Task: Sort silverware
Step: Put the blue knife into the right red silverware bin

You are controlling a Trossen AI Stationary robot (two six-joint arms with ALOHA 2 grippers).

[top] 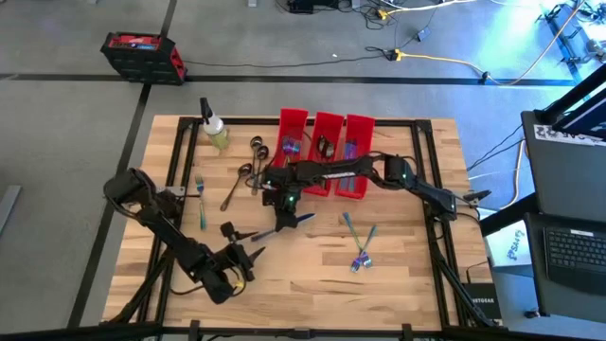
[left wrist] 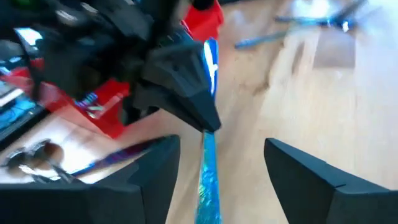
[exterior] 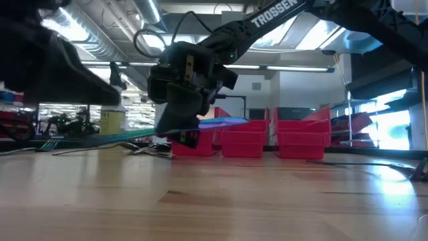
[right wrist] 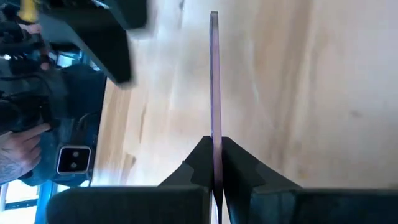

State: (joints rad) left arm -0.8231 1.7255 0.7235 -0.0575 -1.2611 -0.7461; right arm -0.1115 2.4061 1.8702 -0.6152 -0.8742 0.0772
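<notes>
High view: at frame centre, the right gripper [top: 284,214] is clamped on a thin iridescent blue-purple knife [top: 301,219] above the wooden surface [top: 407,265]. The left gripper [top: 248,258], fingers apart, sits at lower left.

Low view: the knife projects level, clear of the surface.

Right wrist view: the grip is edge-on and narrow. Risk: the knife pivots or slips out before reaching the red plastic bins [top: 327,152].

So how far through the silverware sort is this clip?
Partly done: the red bins already hold some pieces. In hand: the right gripper pinches a blue utensil, with the left gripper open beside it. Left: spoons, a fork, pieces on the table.
</notes>
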